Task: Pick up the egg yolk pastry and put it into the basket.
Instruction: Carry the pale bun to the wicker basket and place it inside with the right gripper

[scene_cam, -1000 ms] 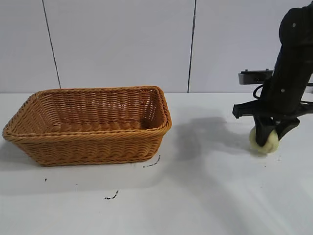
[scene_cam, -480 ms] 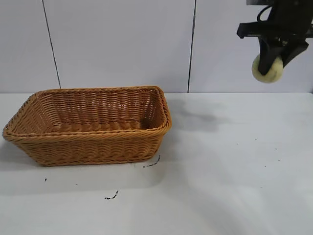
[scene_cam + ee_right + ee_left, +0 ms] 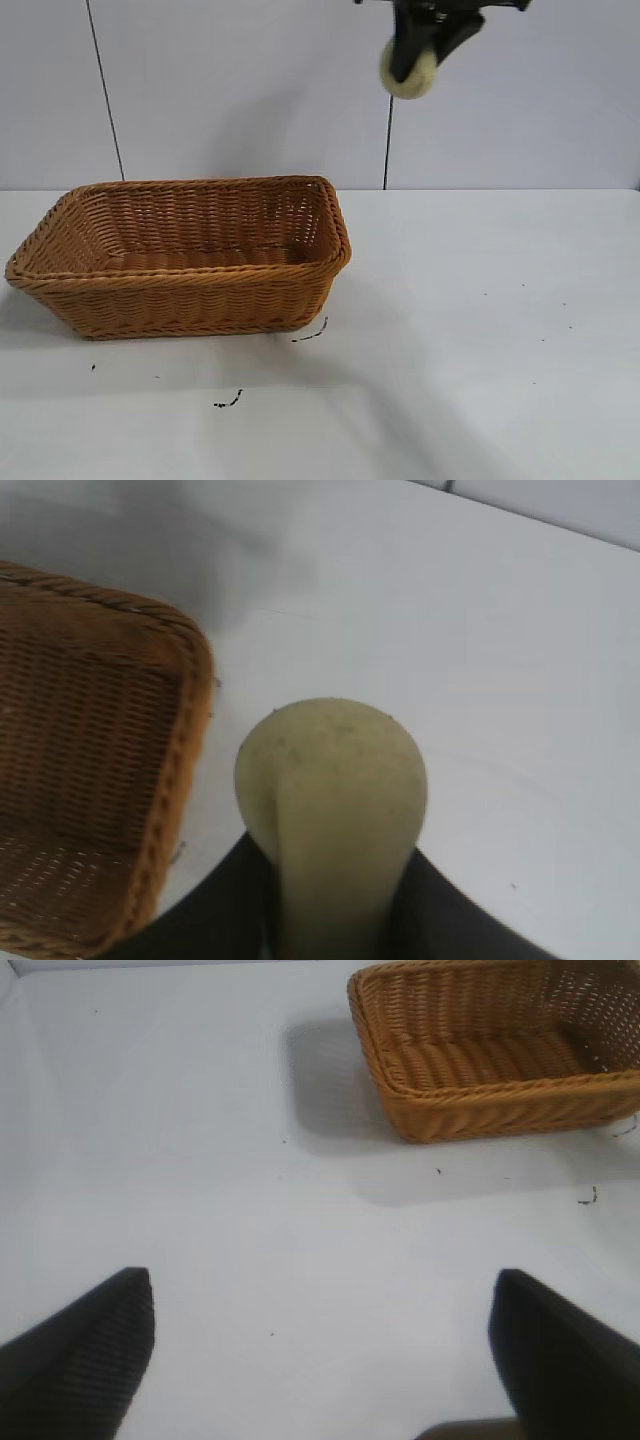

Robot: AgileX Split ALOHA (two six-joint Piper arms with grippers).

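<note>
- My right pincer is clamped on the egg yolk pastry, high above the tabletop; the jaws pinch its lower part and the dome pokes out past them.
- The drop spot lies down and to the exterior view's left: the basket, open side up, long axis running left-right across that view.
- The pastry hangs just outside the basket's near end wall, not yet over the opening.
- Nothing stands between load and rim; plenty of height to clear the braided edge.
- My left pincer is parked, jaws wide apart, well back from the basket's far end. The right arm is the one placed for this.
- Judgement: carry further over the opening, then lower.
</note>
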